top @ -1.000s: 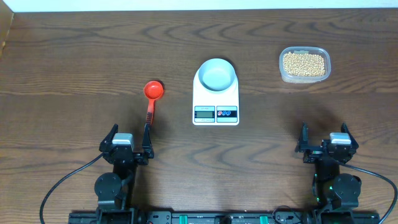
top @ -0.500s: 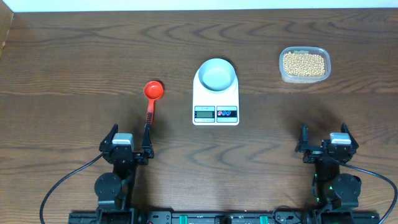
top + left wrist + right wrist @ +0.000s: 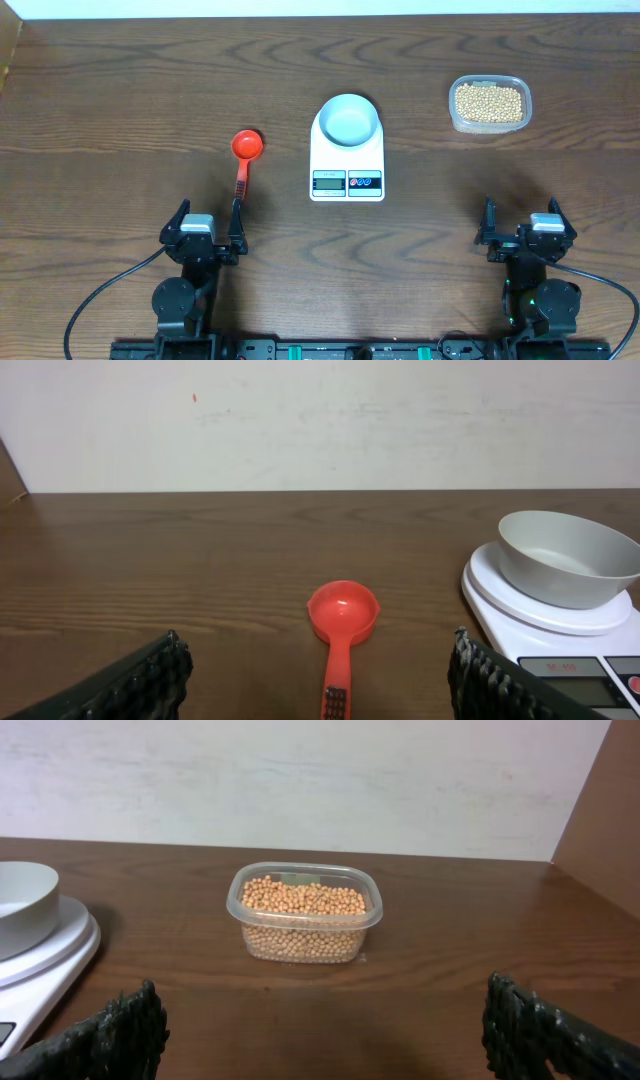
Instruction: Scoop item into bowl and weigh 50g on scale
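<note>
The white bowl (image 3: 349, 119) (image 3: 566, 558) stands empty on the white scale (image 3: 347, 160) (image 3: 545, 615) at the table's centre. Tan-yellow beans (image 3: 488, 102) (image 3: 303, 898) fill a clear plastic tub (image 3: 489, 104) (image 3: 304, 915) at the back right. A red scoop (image 3: 244, 155) (image 3: 341, 622) lies left of the scale, its handle pointing toward my left gripper (image 3: 208, 225) (image 3: 320, 685), which stands open at the near left with the handle's end just ahead of its right finger, untouched. My right gripper (image 3: 522, 224) (image 3: 325, 1030) stands open at the near right, with only bare table between its fingers.
The dark wood table (image 3: 120, 110) ends at a pale wall behind. A brown board (image 3: 600, 820) rises at the right edge. The scale's edge (image 3: 40, 965) shows at the left of the right wrist view. Cables (image 3: 100, 300) trail from both grippers.
</note>
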`<state>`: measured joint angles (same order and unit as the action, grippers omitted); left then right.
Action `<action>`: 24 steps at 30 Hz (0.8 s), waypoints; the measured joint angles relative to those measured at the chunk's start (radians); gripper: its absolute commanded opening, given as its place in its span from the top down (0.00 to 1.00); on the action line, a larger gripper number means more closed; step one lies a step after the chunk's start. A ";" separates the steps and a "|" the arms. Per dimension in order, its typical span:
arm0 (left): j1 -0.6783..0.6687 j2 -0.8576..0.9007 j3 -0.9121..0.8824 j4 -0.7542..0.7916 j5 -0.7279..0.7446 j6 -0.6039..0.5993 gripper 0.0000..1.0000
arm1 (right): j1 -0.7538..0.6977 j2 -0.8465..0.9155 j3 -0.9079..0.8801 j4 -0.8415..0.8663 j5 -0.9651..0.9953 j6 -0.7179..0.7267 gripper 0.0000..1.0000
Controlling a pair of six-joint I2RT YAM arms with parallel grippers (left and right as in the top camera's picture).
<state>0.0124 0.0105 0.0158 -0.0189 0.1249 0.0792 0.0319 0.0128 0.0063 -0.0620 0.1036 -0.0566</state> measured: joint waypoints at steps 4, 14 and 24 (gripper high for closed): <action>0.000 0.000 0.000 0.000 0.000 0.000 0.15 | 0.000 0.000 0.000 0.000 0.000 0.000 0.01; 0.000 0.000 0.000 0.000 0.000 0.000 0.15 | 0.000 0.000 0.000 0.000 0.000 0.000 0.01; 0.000 0.012 0.006 -0.008 0.000 -0.027 0.15 | 0.000 0.000 0.000 0.000 0.000 0.000 0.01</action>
<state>0.0124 0.0227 0.0219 -0.0269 0.1249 0.0525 0.0319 0.0128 0.0063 -0.0620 0.1036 -0.0566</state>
